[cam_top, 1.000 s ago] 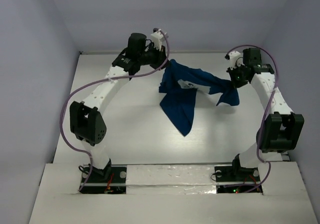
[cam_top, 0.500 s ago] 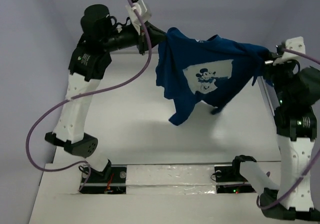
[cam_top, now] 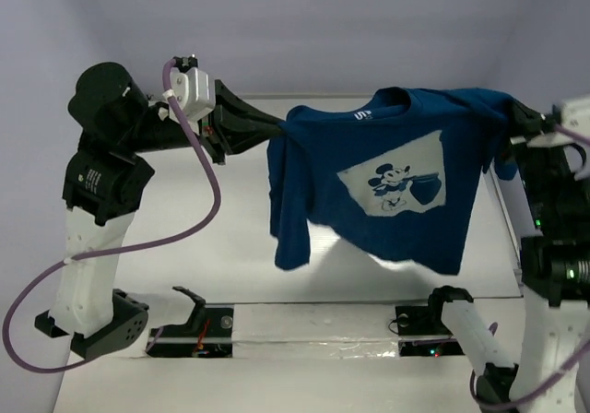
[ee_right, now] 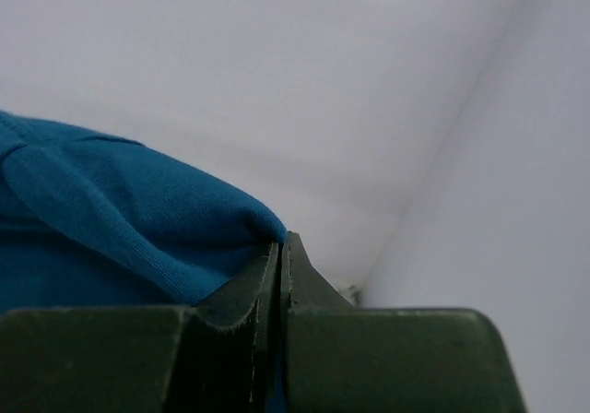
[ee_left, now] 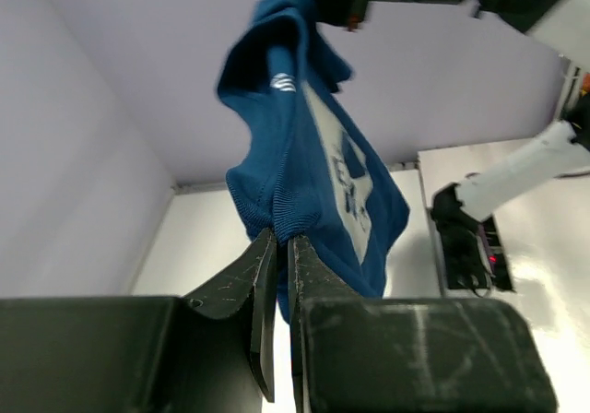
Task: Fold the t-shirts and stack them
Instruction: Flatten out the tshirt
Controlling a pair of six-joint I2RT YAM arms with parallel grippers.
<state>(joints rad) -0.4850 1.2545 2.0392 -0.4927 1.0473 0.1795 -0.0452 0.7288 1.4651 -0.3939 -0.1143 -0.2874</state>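
The dark blue t-shirt (cam_top: 387, 187) with a white chest print hangs spread in the air above the table, its front toward the top camera. My left gripper (cam_top: 281, 132) is shut on its left shoulder; in the left wrist view the cloth (ee_left: 304, 155) rises from between the closed jaws of the gripper (ee_left: 282, 238). My right gripper (cam_top: 513, 116) is shut on the right shoulder; in the right wrist view blue fabric (ee_right: 120, 219) is pinched at the tips of the gripper (ee_right: 280, 240). The left sleeve and the hem hang down loose.
The white table (cam_top: 212, 247) lies below the shirt, with walls on three sides. Both arm bases sit at the near edge, the right one (cam_top: 433, 321) below the shirt's hem in the top view.
Both arms have lifted and pulled apart. The shirt went from a bunched heap near the table to a spread, hanging sheet with the print fully showing.
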